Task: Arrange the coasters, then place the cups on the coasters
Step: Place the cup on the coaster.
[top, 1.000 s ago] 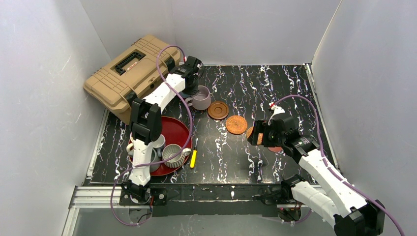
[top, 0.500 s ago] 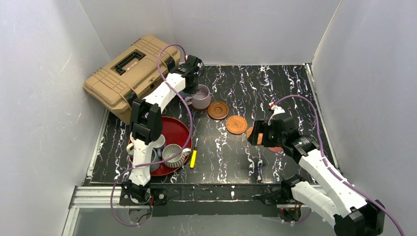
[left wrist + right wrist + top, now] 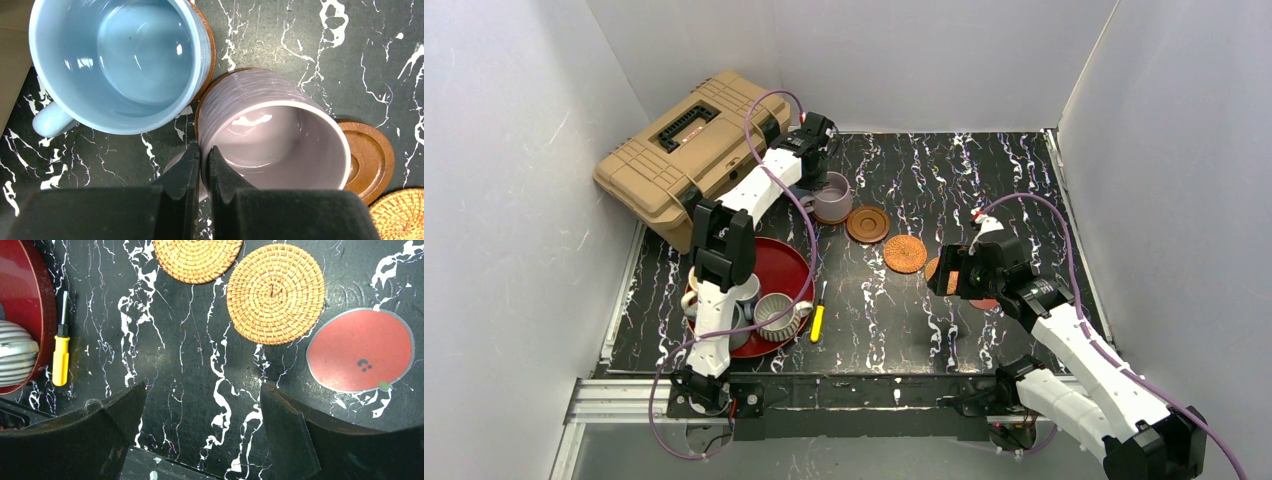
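My left gripper (image 3: 204, 150) is shut on the near rim of the mauve cup (image 3: 272, 135), one finger inside and one outside. A dark brown wooden coaster (image 3: 196, 112) shows under that cup. Beside it the light blue cup (image 3: 117, 60) stands on another wooden coaster (image 3: 210, 47). A third wooden coaster (image 3: 367, 160) lies bare to the right. In the top view the mauve cup (image 3: 834, 198) sits at the back left under the left gripper (image 3: 820, 178). My right gripper (image 3: 202, 387) hangs open over bare table, near two woven coasters (image 3: 275, 292) (image 3: 197, 257) and the flat red coaster (image 3: 361, 349).
A red round tray (image 3: 779, 262) at the front left holds a ribbed grey-white cup (image 3: 776, 313) and other cups half hidden by the left arm. A yellow screwdriver (image 3: 818, 320) lies beside the tray. A tan toolbox (image 3: 684, 150) fills the back left corner. White walls enclose the table.
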`<state>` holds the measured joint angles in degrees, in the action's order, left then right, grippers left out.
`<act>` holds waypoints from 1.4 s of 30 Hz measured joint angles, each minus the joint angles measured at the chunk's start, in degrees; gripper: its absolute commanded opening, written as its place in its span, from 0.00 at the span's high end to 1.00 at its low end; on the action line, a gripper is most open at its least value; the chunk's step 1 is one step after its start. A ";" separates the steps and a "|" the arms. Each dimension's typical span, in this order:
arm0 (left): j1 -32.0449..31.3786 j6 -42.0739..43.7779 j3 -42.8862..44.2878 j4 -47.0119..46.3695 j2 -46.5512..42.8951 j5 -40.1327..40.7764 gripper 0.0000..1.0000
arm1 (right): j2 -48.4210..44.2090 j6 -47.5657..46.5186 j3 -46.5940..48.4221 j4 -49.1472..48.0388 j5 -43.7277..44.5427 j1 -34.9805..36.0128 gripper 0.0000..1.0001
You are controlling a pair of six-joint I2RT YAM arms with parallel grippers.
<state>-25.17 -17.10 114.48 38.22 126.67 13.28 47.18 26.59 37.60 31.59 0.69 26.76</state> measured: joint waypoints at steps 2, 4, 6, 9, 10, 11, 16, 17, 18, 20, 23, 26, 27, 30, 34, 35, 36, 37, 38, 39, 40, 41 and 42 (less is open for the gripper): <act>0.17 0.02 0.02 -0.26 0.33 0.11 1.00 | 0.00 0.00 0.00 0.00 0.00 0.00 0.07; 0.33 0.04 0.04 -0.46 0.42 -0.02 1.00 | 0.00 0.00 0.00 0.00 0.00 0.00 0.07; 0.37 0.04 0.04 -0.46 0.42 -0.09 1.00 | 0.00 0.00 0.00 0.00 -0.02 0.00 0.07; 0.37 0.11 0.07 -0.46 0.42 0.00 1.00 | 0.00 0.00 0.00 0.00 0.00 0.00 0.07; 0.37 0.15 0.09 -0.46 0.42 -0.02 1.00 | 0.00 0.00 0.00 0.00 0.00 0.00 0.07; 0.37 0.17 0.13 -0.44 0.42 -0.02 1.00 | 0.00 0.00 0.00 0.00 0.00 0.00 0.07; 0.48 0.26 0.22 -0.39 0.44 -0.02 1.00 | 0.00 0.00 -0.02 0.00 0.00 0.00 0.07; 0.48 0.28 0.24 -0.39 0.44 -0.02 1.00 | 0.00 0.00 0.00 0.00 -0.02 0.00 0.07; 0.55 0.35 0.24 -0.39 0.44 -0.02 1.00 | 0.00 0.00 -0.02 0.00 0.00 0.00 0.07; 0.59 0.44 0.24 -0.39 0.44 -0.02 0.98 | 0.00 0.00 -0.02 0.00 0.00 0.00 0.07; 0.63 0.44 0.24 -0.35 0.44 -0.02 0.94 | 0.00 0.00 0.00 0.00 0.00 0.00 0.07; 0.66 0.46 0.28 -0.33 0.44 -0.02 0.90 | 0.00 0.00 -0.02 0.00 0.00 0.00 0.07; 0.68 0.46 0.33 -0.26 0.44 -0.02 0.89 | 0.00 0.00 -0.02 0.00 0.00 0.00 0.07; 0.74 0.52 0.46 -0.24 0.44 0.00 0.83 | 0.02 0.00 -0.02 0.00 0.00 0.00 0.07; 0.92 0.61 1.07 -0.44 0.44 0.13 0.79 | 0.02 0.00 -0.02 0.00 0.00 0.00 0.07; 0.98 0.61 1.29 -0.52 0.44 0.20 0.79 | 0.02 0.00 -0.02 0.00 0.00 0.00 0.07; 1.07 0.63 1.44 -0.55 0.44 0.22 0.77 | 0.02 0.00 -0.02 0.00 0.00 0.00 0.07; 1.07 0.63 1.53 -0.55 0.44 0.20 0.76 | 0.02 0.00 -0.02 0.00 -0.02 0.00 0.07; 1.07 0.63 1.53 -0.55 0.44 0.22 0.76 | 0.02 0.00 -0.02 0.02 -0.02 0.00 0.07; 1.07 0.63 1.53 -0.50 0.44 0.20 0.75 | 0.02 0.00 -0.02 0.00 0.00 0.00 0.07; 1.07 0.63 1.53 -0.46 0.44 0.22 0.74 | 0.02 0.00 -0.02 0.00 0.00 0.00 0.07; 1.11 0.63 1.53 -0.44 0.44 0.22 0.74 | 0.02 0.00 -0.02 0.02 -0.02 0.00 0.07; 1.11 0.63 1.53 -0.46 0.44 0.22 0.73 | 0.02 0.00 -0.02 0.00 -0.02 0.00 0.07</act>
<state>-24.05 -16.47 116.01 37.76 127.11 13.50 47.20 26.59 37.58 31.59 0.67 26.76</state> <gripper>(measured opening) 0.253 0.928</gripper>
